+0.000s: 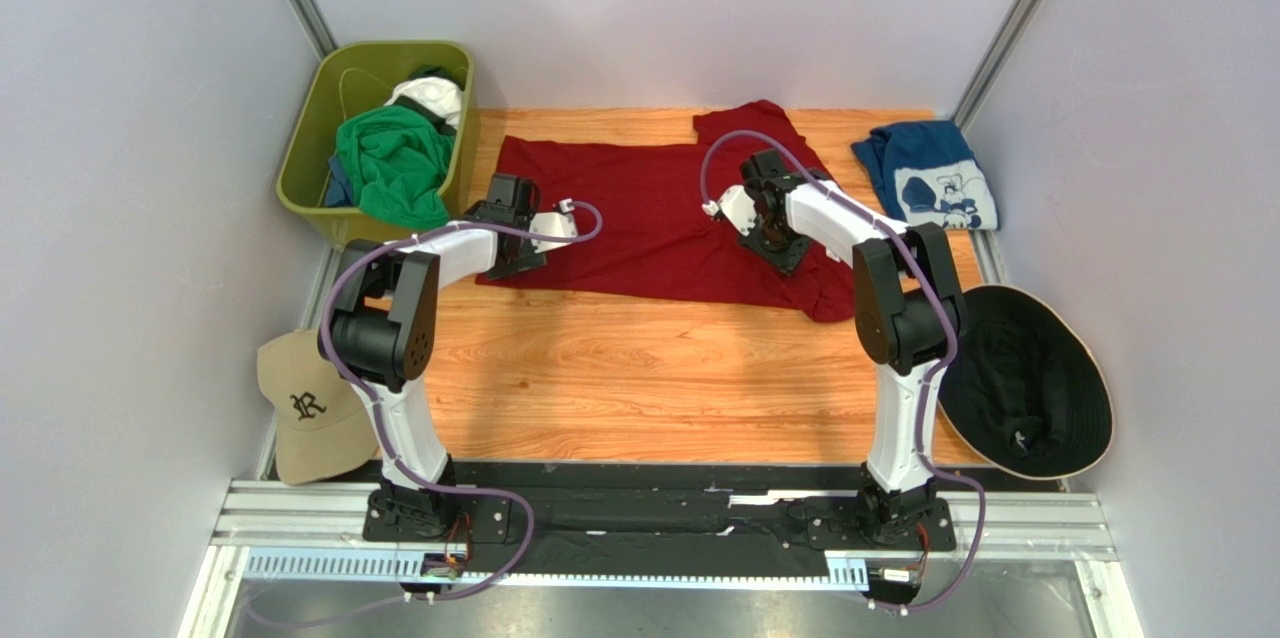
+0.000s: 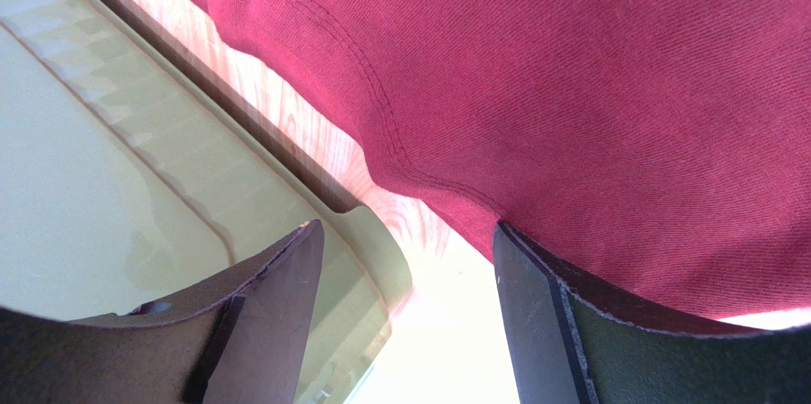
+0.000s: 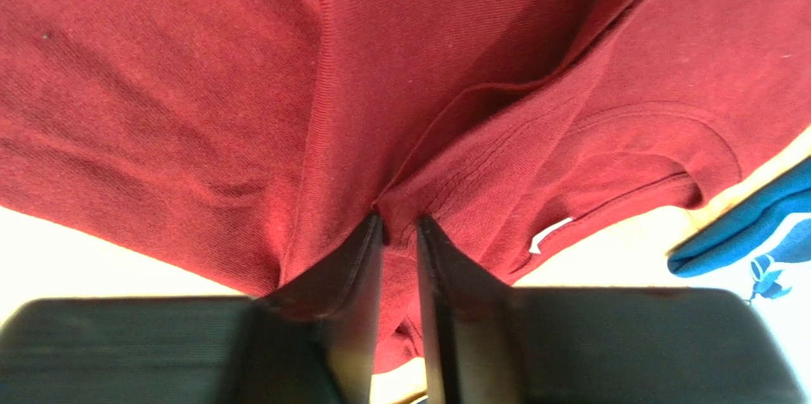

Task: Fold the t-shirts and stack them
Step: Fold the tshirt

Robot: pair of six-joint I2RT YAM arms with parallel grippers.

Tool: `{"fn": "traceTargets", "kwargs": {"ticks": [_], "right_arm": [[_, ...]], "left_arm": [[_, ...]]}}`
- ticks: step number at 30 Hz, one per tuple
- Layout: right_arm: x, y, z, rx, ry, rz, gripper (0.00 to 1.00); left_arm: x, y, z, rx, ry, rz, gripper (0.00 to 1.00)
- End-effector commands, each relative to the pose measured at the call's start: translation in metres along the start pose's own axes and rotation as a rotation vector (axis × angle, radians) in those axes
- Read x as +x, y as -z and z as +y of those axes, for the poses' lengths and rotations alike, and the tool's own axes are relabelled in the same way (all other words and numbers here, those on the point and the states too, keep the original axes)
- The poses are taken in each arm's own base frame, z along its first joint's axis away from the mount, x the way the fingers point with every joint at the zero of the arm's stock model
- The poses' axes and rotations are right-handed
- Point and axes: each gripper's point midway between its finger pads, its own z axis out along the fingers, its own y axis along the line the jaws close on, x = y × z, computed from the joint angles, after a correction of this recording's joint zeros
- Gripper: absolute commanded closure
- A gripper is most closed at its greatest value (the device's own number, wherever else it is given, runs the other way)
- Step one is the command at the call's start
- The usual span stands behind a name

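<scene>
- Bin (image 1: 305,143) of olive plastic with a stepped rim, close on the outer, left side of the left claw (image 2: 407,233). It holds a crumpled bright green t-shirt (image 1: 394,166) with something white (image 1: 431,97) on top.
- Left claw is released, its dark fingers spread wide with nothing between them. The stitched hem of the dark red t-shirt (image 1: 646,218) runs right up to its right finger.
- Right claw (image 3: 398,222) is clenched, pinching a bunched fold of the same shirt. The ribbed neckband and a small white label sit just to its right.
- The dark red t-shirt, a fine soft knit, lies spread on the wooden table (image 1: 631,383) under both claws and between them.
- Navy-blue t-shirt (image 1: 929,176) with white print lies folded to the right of the right claw, by the table's far corner.
- Bare planks lie open on the near side of both claws. A tan cap (image 1: 308,406) sits at the left edge and a black hat (image 1: 1029,383) at the right.
</scene>
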Motion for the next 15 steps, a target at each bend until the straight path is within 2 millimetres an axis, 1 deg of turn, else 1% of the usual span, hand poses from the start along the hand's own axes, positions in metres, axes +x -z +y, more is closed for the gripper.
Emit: {"fn": "traceTargets", "kwargs": {"ticks": [1,4,9,12,15], "right_arm": [[-0.016,0.011,-0.017,0.061,-0.009,-0.047,0.83],[-0.015,0.012,-0.019,0.064,-0.009,-0.045,0.92],[-0.014,0.013,-0.020,0.073,-0.002,-0.036,0.99],[-0.017,0.018,-0.022,0.081,-0.008,-0.050,1.00],[-0.018,0.024,-0.030,0.110,-0.015,-0.051,1.00]], "left_arm": [[0.007,-0.006,-0.027,0.079,-0.028,0.020,0.25],[0.007,-0.007,-0.027,0.080,-0.029,0.021,0.25],[0.007,-0.006,-0.026,0.078,-0.032,0.023,0.25],[0.007,-0.006,-0.026,0.076,-0.033,0.022,0.25],[0.007,-0.005,-0.027,0.077,-0.028,0.021,0.25]]}}
